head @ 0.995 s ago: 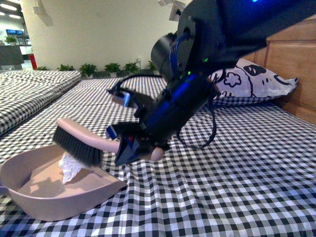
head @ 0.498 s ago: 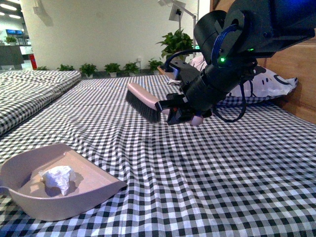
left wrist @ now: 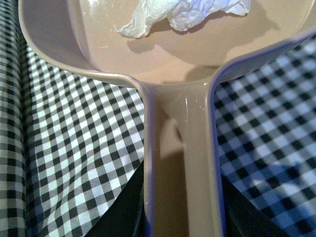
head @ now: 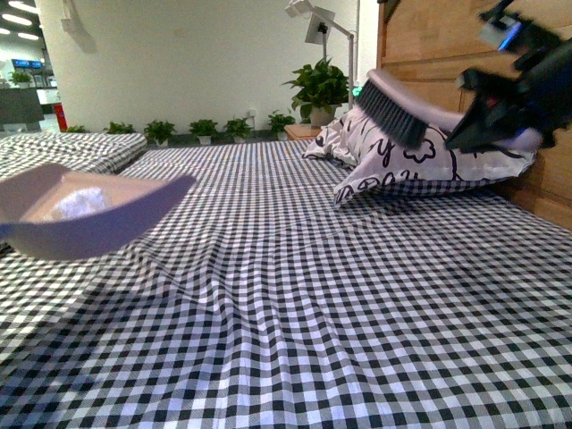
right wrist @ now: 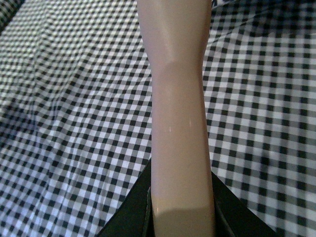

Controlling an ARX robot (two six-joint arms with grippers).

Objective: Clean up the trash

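Observation:
The pink dustpan [head: 125, 219] hangs in the air at the left, above the checked sheet and blurred in the front view. The trash [head: 79, 204], a small white crumpled wad, lies inside it. In the left wrist view the trash [left wrist: 182, 12] rests in the dustpan [left wrist: 163, 57], and my left gripper [left wrist: 182, 202] is shut on the pan's handle. The brush [head: 393, 109], pink with dark bristles, is held high at the right in front of the pillow. My right gripper [head: 500, 116] is shut on the brush handle [right wrist: 177, 108], its dark jaws on either side of it.
A white pillow [head: 402, 161] with black cartoon prints leans against the wooden headboard [head: 447, 45] at the back right. The black-and-white checked sheet [head: 313, 295] covers the bed. A folded checked quilt [head: 63, 147] lies at the left. Plants [head: 317, 85] and a lamp stand behind.
The dustpan has risen off the sheet with the trash in it. The brush has swung up and to the right, from the bed's middle to in front of the pillow.

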